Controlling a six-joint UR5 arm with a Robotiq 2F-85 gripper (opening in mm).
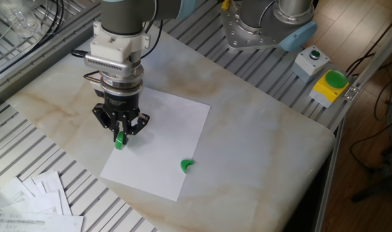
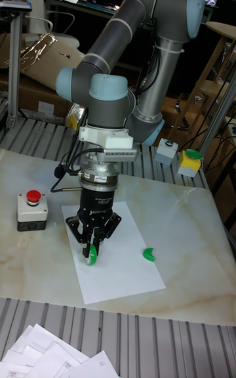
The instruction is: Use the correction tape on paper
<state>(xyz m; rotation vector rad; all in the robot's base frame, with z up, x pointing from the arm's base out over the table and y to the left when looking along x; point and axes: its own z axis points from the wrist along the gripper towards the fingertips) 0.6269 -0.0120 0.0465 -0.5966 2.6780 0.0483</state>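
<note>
My gripper (image 1: pixel 120 135) (image 2: pixel 91 249) points down at a slant over the left part of the paper (image 1: pixel 164 151) (image 2: pixel 124 266), a large white sheet on the marble table. It is shut on the correction tape (image 1: pixel 120 140) (image 2: pixel 92 255), whose green wheel shows between the fingertips. The tape's lower end sits at or just above the sheet; I cannot tell whether it touches.
A small green crescent piece (image 1: pixel 186 165) (image 2: pixel 149 254) lies on the paper's right part. A grey box with a red button (image 2: pixel 32 210) stands left of the sheet. Printed sheets (image 1: pixel 35 203) (image 2: pixel 56 358) pile at the front left. Button boxes (image 1: pixel 320 71) sit at the far right edge.
</note>
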